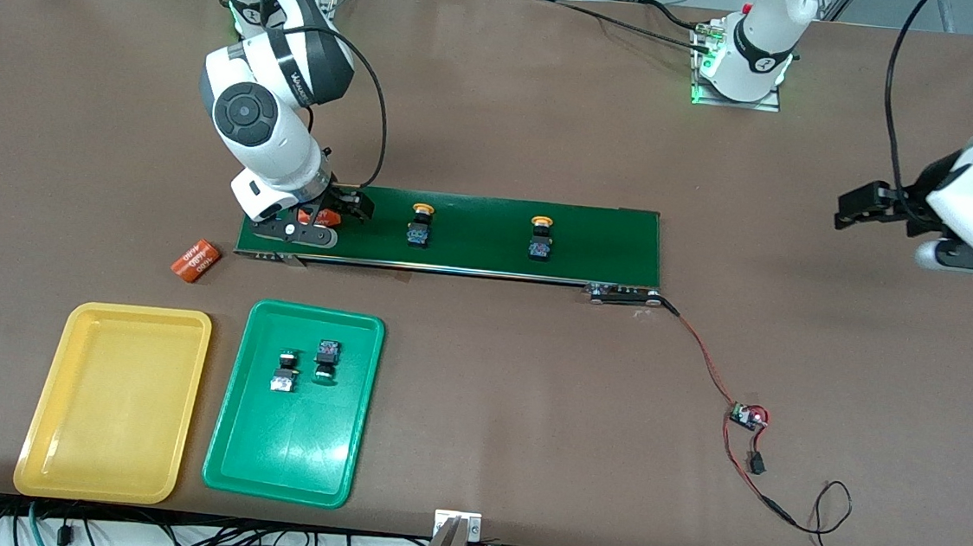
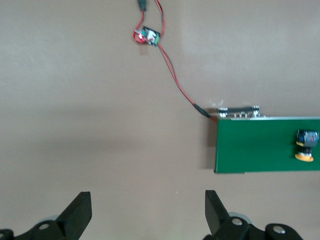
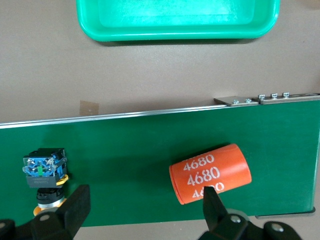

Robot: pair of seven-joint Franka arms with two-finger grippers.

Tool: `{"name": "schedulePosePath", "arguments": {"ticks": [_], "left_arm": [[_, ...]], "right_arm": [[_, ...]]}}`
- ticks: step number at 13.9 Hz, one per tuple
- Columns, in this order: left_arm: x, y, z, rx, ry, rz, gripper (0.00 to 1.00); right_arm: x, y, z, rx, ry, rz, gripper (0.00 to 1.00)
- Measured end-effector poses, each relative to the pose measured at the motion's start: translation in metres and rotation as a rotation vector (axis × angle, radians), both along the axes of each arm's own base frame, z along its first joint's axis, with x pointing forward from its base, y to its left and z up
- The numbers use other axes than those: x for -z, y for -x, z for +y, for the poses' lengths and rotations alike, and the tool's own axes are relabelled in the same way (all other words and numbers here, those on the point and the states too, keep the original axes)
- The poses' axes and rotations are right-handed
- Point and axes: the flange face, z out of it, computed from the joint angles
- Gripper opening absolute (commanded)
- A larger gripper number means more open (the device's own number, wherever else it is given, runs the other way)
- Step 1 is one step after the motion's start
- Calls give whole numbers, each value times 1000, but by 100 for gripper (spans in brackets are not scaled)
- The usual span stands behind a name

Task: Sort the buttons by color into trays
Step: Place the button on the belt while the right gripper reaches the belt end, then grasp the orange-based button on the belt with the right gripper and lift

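Nearest the camera lie the yellow tray (image 1: 113, 401) and the green tray (image 1: 294, 404), which holds 2 green buttons (image 1: 304, 364). On the dark green belt (image 1: 472, 234), 2 yellow buttons (image 1: 479, 231) stand toward the left arm's end from the right gripper (image 1: 326, 217), whose fingers (image 3: 75, 207) hang wide open over an orange cylinder (image 3: 210, 173). At the counter (image 1: 550, 122) end, the left gripper (image 2: 148, 212) waits open, holding nothing.

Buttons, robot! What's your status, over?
Right gripper open over belt, left gripper open, waiting. Two green buttons in green tray; two yellow buttons on belt. Orange cylinder under right gripper.
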Motion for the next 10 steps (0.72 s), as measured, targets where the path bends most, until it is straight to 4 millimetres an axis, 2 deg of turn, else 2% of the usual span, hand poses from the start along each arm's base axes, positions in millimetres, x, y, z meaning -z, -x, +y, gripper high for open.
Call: {"name": "schedulePosePath", "arguments": {"ticks": [5,10], "left_arm": [[-5,4,2,2,-30,-29,100],[-4,2,-12,2,-93,-57,100]], "right_arm": [[1,1,1,1,0,1,100],[16,10,19,-7,5,28,100]]}}
